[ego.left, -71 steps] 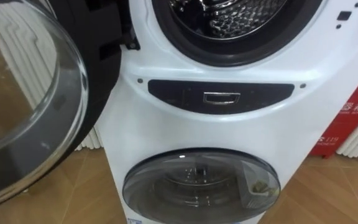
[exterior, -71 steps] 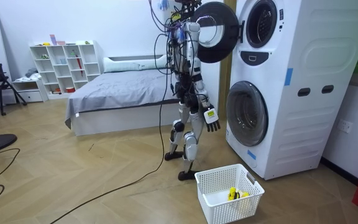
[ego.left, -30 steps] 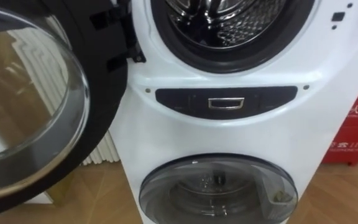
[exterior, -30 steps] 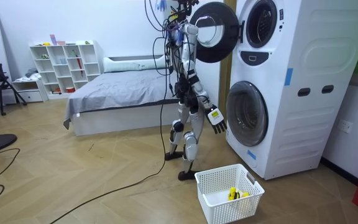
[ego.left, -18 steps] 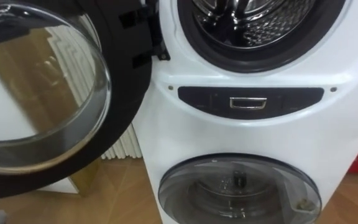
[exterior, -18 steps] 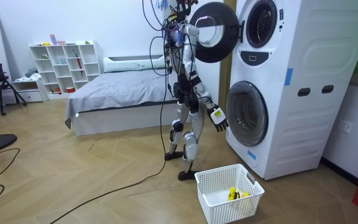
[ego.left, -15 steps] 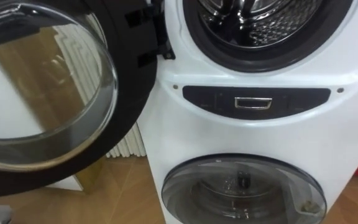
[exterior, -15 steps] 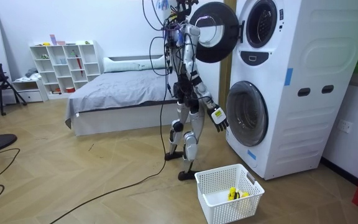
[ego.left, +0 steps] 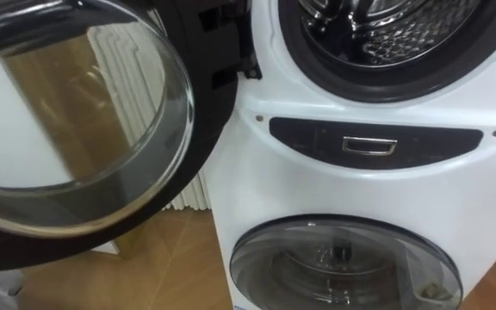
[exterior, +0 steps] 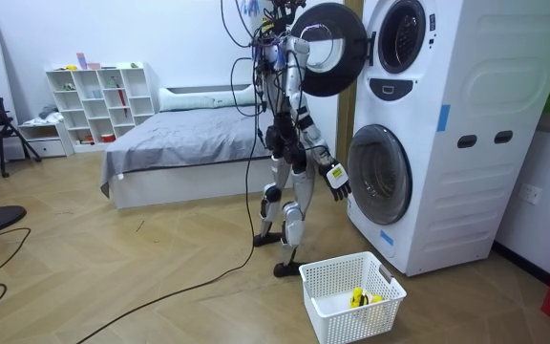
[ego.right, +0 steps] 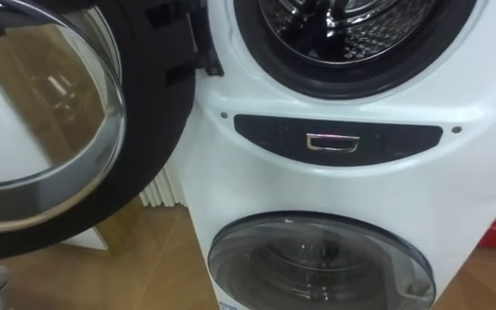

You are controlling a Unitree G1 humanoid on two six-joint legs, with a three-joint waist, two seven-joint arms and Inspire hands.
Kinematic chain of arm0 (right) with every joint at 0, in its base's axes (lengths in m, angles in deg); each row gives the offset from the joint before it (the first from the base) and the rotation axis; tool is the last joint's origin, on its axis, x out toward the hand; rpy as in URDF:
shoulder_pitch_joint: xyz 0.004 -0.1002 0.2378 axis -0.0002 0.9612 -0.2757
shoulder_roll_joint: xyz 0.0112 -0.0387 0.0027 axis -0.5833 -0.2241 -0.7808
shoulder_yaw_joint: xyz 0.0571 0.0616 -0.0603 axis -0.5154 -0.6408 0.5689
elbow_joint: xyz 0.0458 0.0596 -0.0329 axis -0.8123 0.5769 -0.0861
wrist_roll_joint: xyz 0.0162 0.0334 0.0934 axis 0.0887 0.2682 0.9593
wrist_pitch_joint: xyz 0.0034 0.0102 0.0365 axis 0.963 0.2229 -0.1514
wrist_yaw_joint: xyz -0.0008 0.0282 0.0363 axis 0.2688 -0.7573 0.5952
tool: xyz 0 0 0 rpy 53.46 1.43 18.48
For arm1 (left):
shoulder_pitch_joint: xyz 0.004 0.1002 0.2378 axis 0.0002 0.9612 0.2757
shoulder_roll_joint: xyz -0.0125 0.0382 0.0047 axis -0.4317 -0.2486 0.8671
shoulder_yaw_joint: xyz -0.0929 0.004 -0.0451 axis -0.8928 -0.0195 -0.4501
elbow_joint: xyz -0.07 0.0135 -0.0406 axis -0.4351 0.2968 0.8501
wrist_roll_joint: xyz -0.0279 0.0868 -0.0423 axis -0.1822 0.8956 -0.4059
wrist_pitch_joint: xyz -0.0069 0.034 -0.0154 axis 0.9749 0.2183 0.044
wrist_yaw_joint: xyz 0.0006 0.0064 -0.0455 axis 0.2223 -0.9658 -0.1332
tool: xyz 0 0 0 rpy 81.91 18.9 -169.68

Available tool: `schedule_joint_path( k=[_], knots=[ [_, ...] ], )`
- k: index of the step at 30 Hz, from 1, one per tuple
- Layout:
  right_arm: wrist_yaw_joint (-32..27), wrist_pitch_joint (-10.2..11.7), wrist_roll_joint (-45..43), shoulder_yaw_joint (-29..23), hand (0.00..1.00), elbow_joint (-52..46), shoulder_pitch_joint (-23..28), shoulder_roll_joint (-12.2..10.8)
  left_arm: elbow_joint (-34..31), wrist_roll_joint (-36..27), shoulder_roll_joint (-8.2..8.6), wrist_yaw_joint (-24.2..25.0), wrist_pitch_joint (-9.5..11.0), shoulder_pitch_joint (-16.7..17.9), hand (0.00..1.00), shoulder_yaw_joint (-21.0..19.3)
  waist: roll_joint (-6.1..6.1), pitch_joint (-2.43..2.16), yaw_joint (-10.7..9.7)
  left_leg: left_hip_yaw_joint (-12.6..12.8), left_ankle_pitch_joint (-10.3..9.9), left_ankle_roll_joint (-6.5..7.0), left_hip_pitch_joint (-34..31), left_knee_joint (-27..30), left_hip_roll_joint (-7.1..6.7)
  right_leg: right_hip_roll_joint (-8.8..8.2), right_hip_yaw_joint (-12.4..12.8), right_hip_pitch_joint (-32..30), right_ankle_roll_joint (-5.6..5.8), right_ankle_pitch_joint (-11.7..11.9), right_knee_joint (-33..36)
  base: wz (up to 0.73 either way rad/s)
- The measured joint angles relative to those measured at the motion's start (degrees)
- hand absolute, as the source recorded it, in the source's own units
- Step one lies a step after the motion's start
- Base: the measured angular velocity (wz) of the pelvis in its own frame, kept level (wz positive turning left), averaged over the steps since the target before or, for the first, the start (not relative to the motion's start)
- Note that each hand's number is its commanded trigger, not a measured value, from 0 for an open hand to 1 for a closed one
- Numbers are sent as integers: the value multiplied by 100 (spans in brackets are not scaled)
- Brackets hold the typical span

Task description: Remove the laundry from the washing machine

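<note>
Stacked washing machine, white, with the robot standing close before it on the wood floor.
- Upper door: swung fully open to the robot's left, black rim around a glass bowl.
- Upper drum: its mouth is open and the part seen is bare ribbed metal. Whether clothes lie deeper inside cannot be told.
- Control panel: a dark strip between the drum and the lower door, which is closed.
- Left hand: raised, but out of sight. Its fingers cannot be read.
- Right hand: hanging low near the lower door, well below the drum, fingers loosely straight and holding nothing.
- Basket: white, on the floor to the right of the robot's feet, with a small yellow item inside it.
- Bed: further back in the room.
</note>
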Motion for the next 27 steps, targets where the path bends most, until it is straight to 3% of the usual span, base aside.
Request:
schedule_joint_path(
  k=[4, 6, 9, 11, 13, 17, 19, 22, 27],
  knots=[
    [22, 1, 96, 211, 0, 21, -5, 4, -139, -9, 165, -116, 0, 5, 0, -11, 3, 1, -2, -2, 6, 10, -1, -4, -20, -24, -29, 15, 8, -2, 1, 2],
    [52, 0, 101, 252, 0, 28, -8, 4, -396, -8, 381, -150, -3, 41, 0, -80, 7, 3, 2, -3, 14, 23, -2, -7, -34, -42, -42, 21, 21, 3, 2, 6],
    [133, 3, 170, 398, 0, 31, -24, 1, -1058, -17, 751, -248, 3, 450, 0, -118, -1, 5, -4, -20, 30, 49, -1, -6, -61, -74, -75, 42, 41, 15, 2, 7],
    [234, -6, 293, 410, 0, 195, -91, -10, -1646, 38, 1247, -247, 16, 772, 0, -110, -17, 13, -38, -122, 58, 93, -40, -3, -124, -137, -142, 39, 78, -8, 3, 19],
    [267, -7, 441, 422, 0, 195, -67, -85, -2135, 377, 1612, -247, 105, 1056, 0, -65, -72, 22, -39, -156, 70, 112, -79, 7, -158, -163, -143, 27, 103, -25, -1, 15],
    [456, -6, 545, 632, 0, 187, -108, -130, -3003, 887, 2116, -227, 286, 1199, 0, 232, -286, 20, -8, -250, 135, 145, -144, 16, -209, -219, -233, 21, 112, -19, 12, 18],
    [513, 27, 557, 651, 0, 236, -193, -158, -3185, 1128, 2268, -222, 402, 1224, 0, 354, -373, 27, -2, -289, 138, 149, -149, 38, -222, -222, -236, 43, 116, -4, 5, 6],
    [525, 133, 668, 731, 0, 450, -353, -174, -3277, 1263, 2363, -73, 551, 1334, 0, 620, -441, 19, 3, -318, 146, 163, -228, 107, -239, -232, -244, 40, 123, 39, -25, 8],
    [516, 159, 671, 821, 0, 492, -407, -178, -3280, 1250, 2453, 149, 712, 1336, 0, 999, -439, 18, 2, -397, 194, 199, -347, 146, -289, -281, -315, -4, 150, 92, -30, 10]
  ],
)
